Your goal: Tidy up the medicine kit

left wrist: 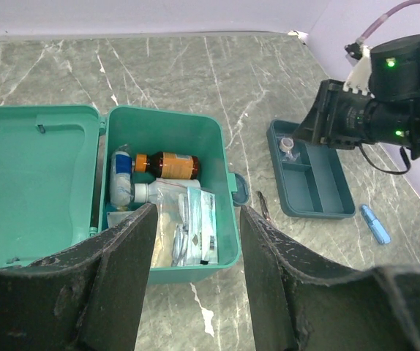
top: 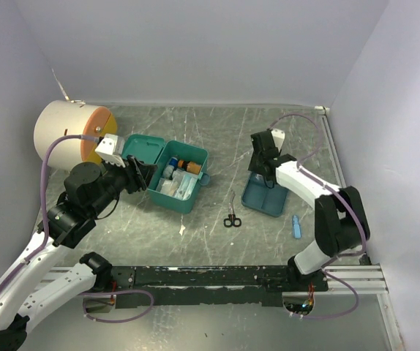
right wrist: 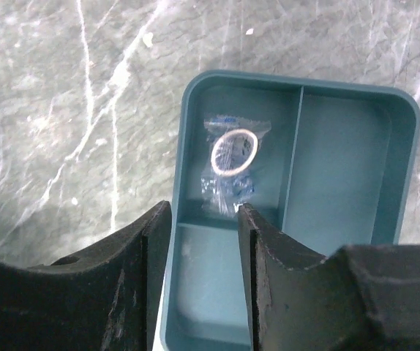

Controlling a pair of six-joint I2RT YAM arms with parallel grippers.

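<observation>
Open on the left of the worktop (top: pixel 217 124): teal medicine kit (left wrist: pixel 167 130), rounded corners, lid (left wrist: pixel 34 183) laid back. Inside: 1 brown bottle (left wrist: pixel 167 165), 1 white bottle (left wrist: pixel 121 178), sealed packets (left wrist: pixel 195 227). Right of it, divided tray (right wrist: pixel 342 161) with 1 wrapped ring (right wrist: pixel 233 153) in a far compartment. Left fingers (left wrist: pixel 115 285) and right fingers (right wrist: pixel 283 285) parted, empty.

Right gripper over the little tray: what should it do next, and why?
Probably lift the right gripper straight up, away from the divided tray. Its jaws stand apart with nothing between them, and the clear packet with a ring inside lies alone in one compartment, so that item looks placed. The scissors and a blue tube lie loose on the table, waiting.
</observation>
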